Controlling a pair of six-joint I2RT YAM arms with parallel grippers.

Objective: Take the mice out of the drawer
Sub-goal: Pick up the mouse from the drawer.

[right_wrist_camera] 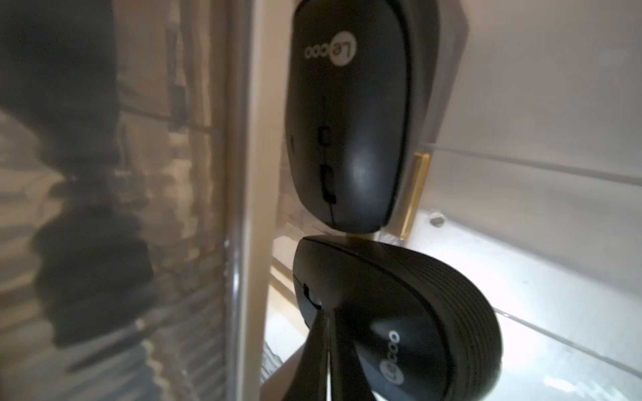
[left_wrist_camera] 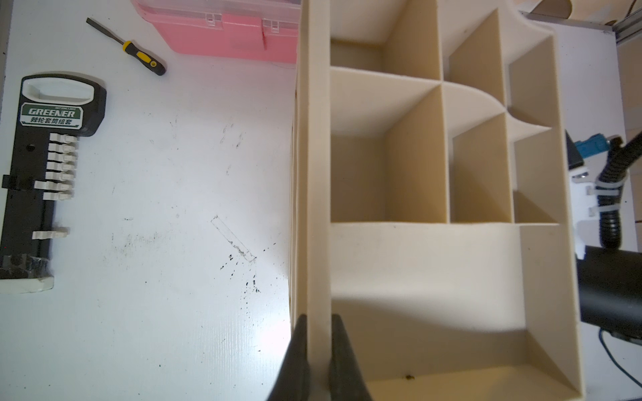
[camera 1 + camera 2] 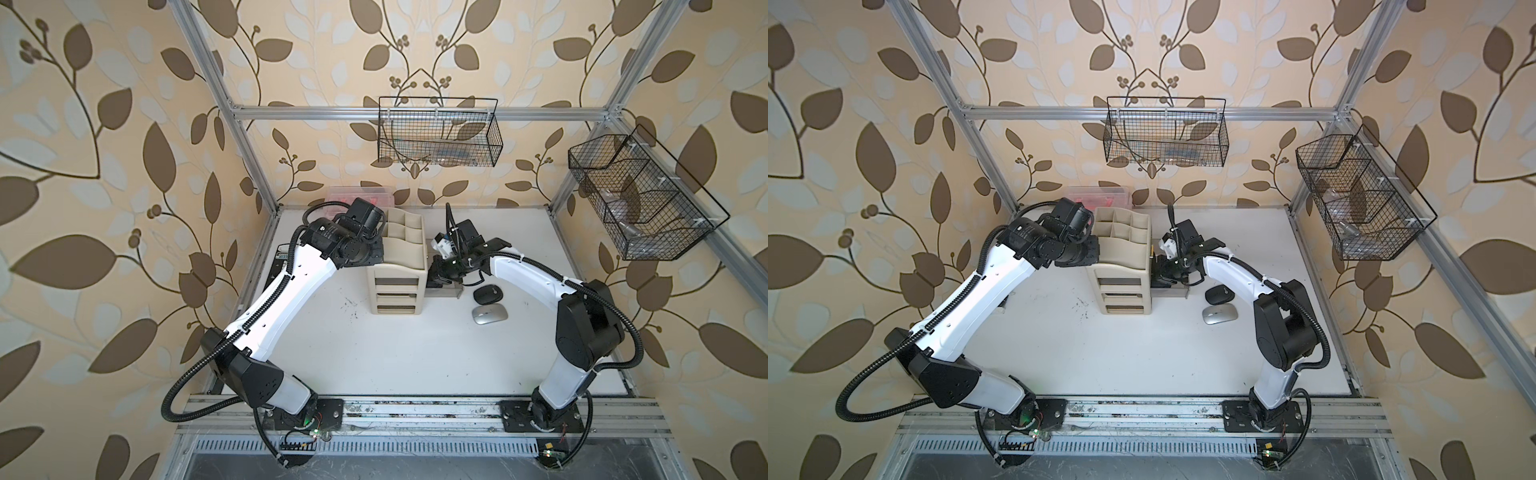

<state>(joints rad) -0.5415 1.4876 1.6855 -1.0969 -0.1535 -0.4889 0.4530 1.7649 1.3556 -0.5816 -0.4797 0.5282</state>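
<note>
Mice are lying in two places. Inside the clear drawer [image 1: 521, 180], which is sticking out of the beige organizer [image 3: 397, 266] on the right arm's side, a nearer black mouse [image 1: 417, 312] is sitting tilted, with a farther black mouse [image 1: 347, 121] just beyond it, their ends almost touching. Out on the white table [image 3: 395, 357], in both top views, a third black mouse [image 3: 488, 294] is resting just beside the drawer, and a silver-grey mouse [image 3: 490, 314] is lying close to it, nearer the arm bases. The right gripper [image 1: 328, 314] is reaching down into the drawer with its fingers pressed nearly together, only a thin slit showing between them, their tips lying against the nearer black mouse; whether they are pinching any part of it cannot be told. The left gripper [image 2: 318, 317] is clamping the organizer's side wall, one finger [image 2: 298, 357] outside and the other inside. In the left wrist view a pink box [image 2: 225, 31], a screwdriver [image 2: 139, 52] and a black socket holder [image 2: 38, 180] are lying on the table beside the organizer.
</note>
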